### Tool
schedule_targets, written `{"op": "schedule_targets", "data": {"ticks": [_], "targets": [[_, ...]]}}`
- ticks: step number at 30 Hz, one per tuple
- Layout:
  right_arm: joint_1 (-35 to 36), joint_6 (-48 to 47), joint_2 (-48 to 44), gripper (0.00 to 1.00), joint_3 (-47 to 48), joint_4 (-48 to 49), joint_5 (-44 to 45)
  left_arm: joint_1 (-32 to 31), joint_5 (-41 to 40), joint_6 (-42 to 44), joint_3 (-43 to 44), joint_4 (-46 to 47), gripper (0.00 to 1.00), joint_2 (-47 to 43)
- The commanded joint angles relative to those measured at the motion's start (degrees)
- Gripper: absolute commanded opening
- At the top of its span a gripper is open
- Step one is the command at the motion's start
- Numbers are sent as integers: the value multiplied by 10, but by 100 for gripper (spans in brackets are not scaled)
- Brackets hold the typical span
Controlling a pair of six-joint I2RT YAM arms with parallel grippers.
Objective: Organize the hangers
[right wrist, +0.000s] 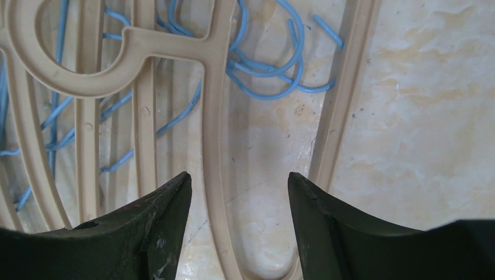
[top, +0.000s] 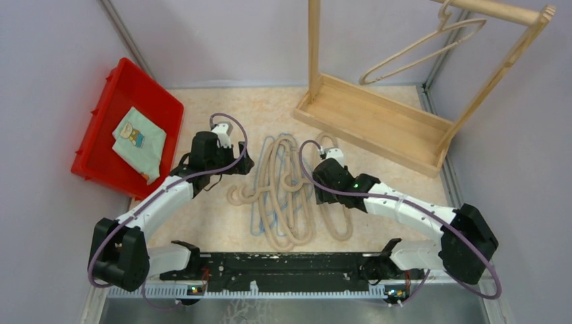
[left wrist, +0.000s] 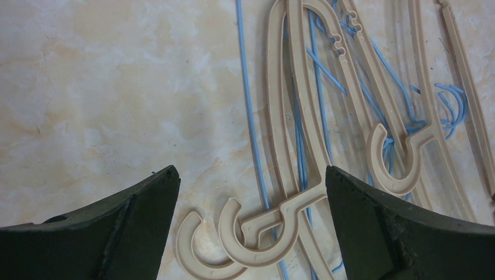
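Your hangers lie in one heap on the table, between the two grippers. One more beige hanger hangs on the rail of the wooden rack at the far right.

Your right gripper is low over the right side of the heap. Its jaws are partly spread and straddle one beige hanger arm, gripping nothing. Your left gripper stands wide and empty above the beige hooks at the heap's left edge.

The beige hangers look stiff, light and smooth, so they will probably pivot in a loose pinch. Take one across the flat of its bar, close to the neck under the hook, so that it hangs balanced. The bar between your right jaws is a fair choice because the table under it looks bare there.

The blue wire hangers are thin and likely springy. Their hooks thread among the beige frames just beyond your right fingers. Expect a lifted beige hanger to snag them and drag neighbours along. Lift slowly and tilt it free of the wire loops. The wire itself offers little for the pads to hold, so grip it where two strands run together.
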Motion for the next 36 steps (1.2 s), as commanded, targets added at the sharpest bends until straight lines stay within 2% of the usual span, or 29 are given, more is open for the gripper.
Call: {"op": "schedule_targets", "data": {"ticks": [1,11,17,18,20,24,25,32,36], "targets": [[8,-16,23,62,-10,59,-36,-3,4,-5,3,8,100,1],[13,-19,72,61,-48,92,-72,-3,0,2,2,-4,100,0],[13,-19,97,56,-67,115,-80,-2,-3,9,0,-16,100,-4],[13,-18,100,54,-68,117,-79,-3,-3,10,0,-17,100,-6],[13,-22,102,43,-67,117,-85,-2,-3,10,1,-20,100,-9],[13,-28,90,5,-49,95,-95,-3,-6,11,3,-21,100,-17],[13,-29,81,0,-40,84,-95,-3,-7,11,3,-21,100,-18],[13,-23,-22,0,93,-26,-83,-2,-5,2,-3,-16,100,-32],[13,-16,-35,0,186,-42,-90,-2,-3,-3,-14,-6,100,-38]]}}
